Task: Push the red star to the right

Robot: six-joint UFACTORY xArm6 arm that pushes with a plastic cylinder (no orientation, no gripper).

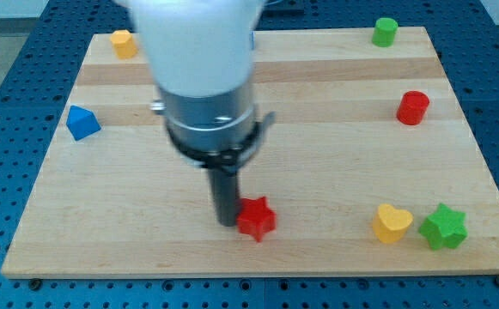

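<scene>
The red star (257,218) lies on the wooden board (318,154) near the view's bottom, a little left of centre. My tip (227,223) is at the end of the dark rod and stands right against the star's left side, touching it or nearly so. The arm's white and grey body (202,77) fills the upper left-centre of the view and hides the board behind it.
A yellow heart (392,223) and a green star (444,227) lie to the right of the red star. A red cylinder (413,107) is at the right, a green cylinder (386,32) at the top right, a yellow block (124,43) at the top left, a blue block (82,123) at the left.
</scene>
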